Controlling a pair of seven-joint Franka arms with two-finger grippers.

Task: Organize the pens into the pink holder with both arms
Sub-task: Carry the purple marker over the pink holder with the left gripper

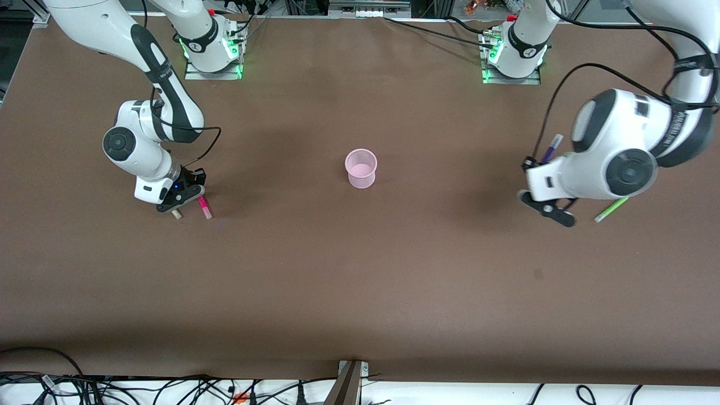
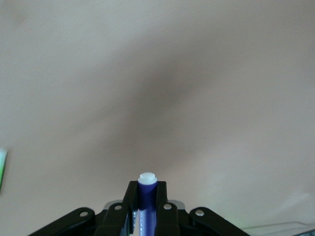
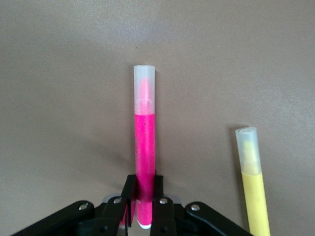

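The pink holder point(image 1: 360, 167) stands upright mid-table. My right gripper point(image 1: 195, 193) point(image 3: 143, 184) is low at the table toward the right arm's end, shut on one end of the magenta-pink pen point(image 1: 204, 208) point(image 3: 144, 142). The yellow pen point(image 3: 253, 187) lies beside it; only its tip point(image 1: 176, 214) shows in the front view. My left gripper point(image 1: 533, 164) point(image 2: 146, 186) is up over the left arm's end of the table, shut on the dark purple pen point(image 1: 552, 147) point(image 2: 146, 206), whose pale end pokes past the fingers. The lime green pen point(image 1: 611, 209) lies on the table, partly under the left arm.
The brown table point(image 1: 360, 281) is bare around the holder. Both arm bases point(image 1: 212, 50) point(image 1: 514, 53) stand at the table's edge farthest from the front camera. Cables lie off the near edge. A green sliver point(image 2: 2, 169) shows at the edge of the left wrist view.
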